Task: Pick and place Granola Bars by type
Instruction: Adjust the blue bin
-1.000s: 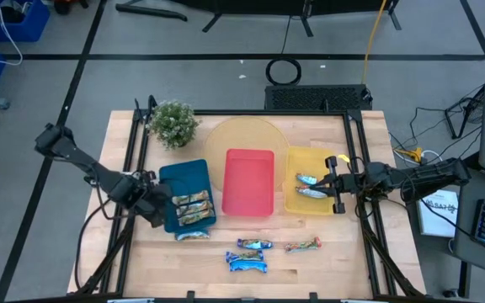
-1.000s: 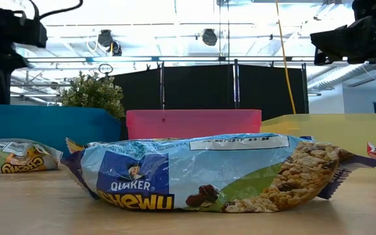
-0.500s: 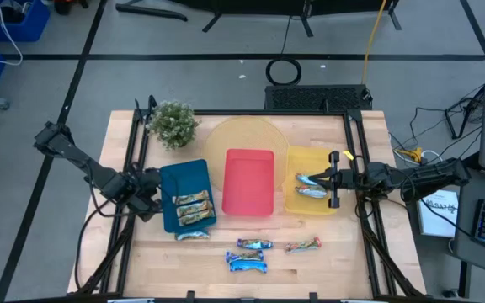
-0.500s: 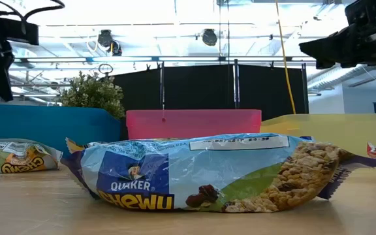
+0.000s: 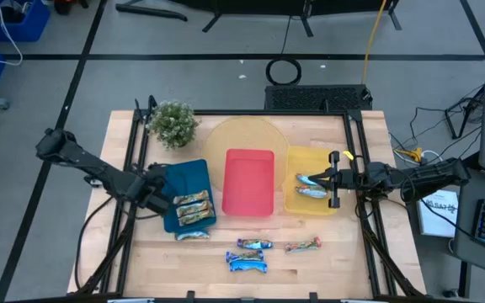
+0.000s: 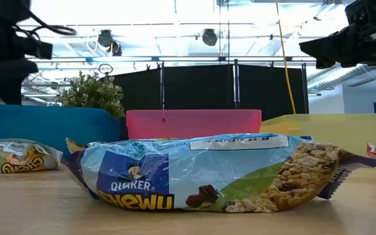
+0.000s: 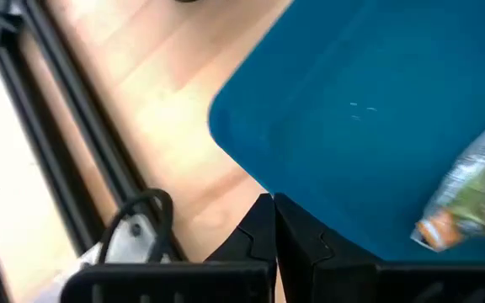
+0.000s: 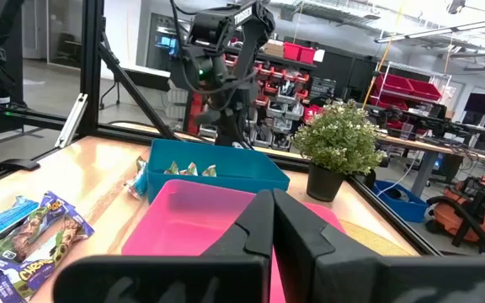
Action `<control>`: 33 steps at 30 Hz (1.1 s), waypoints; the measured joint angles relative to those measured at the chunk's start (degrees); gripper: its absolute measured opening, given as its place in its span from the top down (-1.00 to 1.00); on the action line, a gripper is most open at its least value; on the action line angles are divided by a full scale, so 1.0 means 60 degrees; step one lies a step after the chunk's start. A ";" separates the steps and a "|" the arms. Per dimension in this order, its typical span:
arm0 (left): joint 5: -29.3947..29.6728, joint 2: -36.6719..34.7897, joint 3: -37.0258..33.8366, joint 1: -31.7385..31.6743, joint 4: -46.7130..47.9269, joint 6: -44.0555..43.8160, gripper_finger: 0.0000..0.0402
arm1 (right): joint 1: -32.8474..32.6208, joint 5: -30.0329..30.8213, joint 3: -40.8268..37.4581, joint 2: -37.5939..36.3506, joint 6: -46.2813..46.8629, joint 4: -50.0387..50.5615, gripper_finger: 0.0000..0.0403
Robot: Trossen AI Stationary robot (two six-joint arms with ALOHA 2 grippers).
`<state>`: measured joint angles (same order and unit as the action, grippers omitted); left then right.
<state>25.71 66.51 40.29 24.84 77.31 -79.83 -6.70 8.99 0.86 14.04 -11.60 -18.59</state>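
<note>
While the overhead shot takes in the whole table, the wrist cameras show the fingers close up. Left gripper (image 5: 160, 190) sits at the blue tray (image 5: 175, 175) on its outer edge; its wrist view has both fingers pressed together, nothing between them, tips over that tray's rim (image 7: 251, 177) with one tan-gold bar (image 7: 470, 189) lying in the tray just ahead. Overhead shows more: three tan-gold bars (image 5: 190, 201) in the tray beside this gripper, plus a fourth bar (image 5: 192, 236) on the wood just off the tray's near end.

Right gripper (image 5: 334, 179) is at the yellow tray (image 5: 297, 202), its wrist view showing fingers pressed together and empty. Two silvery-teal bars (image 5: 312, 191) lie in the yellow tray right at its tips, seen only from above. That wrist view looks across the red tray (image 8: 200, 223) to the blue tray, a potted plant (image 8: 337, 143) and the left arm beyond.

Well away from both grippers, near the front edge: three blue bars (image 5: 249, 255) and one silvery-teal bar with red (image 5: 302, 246). Low view fills up with one blue bar (image 6: 201, 173), a tan-gold one (image 6: 15, 156) off to the side, trays behind.
</note>
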 joint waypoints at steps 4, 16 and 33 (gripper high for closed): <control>-0.0031 0.0226 -0.0004 -0.0479 0.0344 0.0359 0.97 | 0.0000 -0.0004 0.0000 0.0000 0.0000 0.0000 1.00; -0.0167 0.0168 0.0441 -0.1528 -0.2178 0.4594 0.97 | 0.0000 -0.0004 0.0003 0.0004 -0.0178 -0.0081 1.00; -0.1320 0.2165 0.0941 -0.4576 -0.5382 1.0172 0.97 | 0.0000 -0.0007 0.0000 0.0004 -0.0211 -0.0146 1.00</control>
<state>17.79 79.50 45.94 -2.62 45.02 -18.80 -6.70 8.95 0.86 14.06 -12.86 -19.46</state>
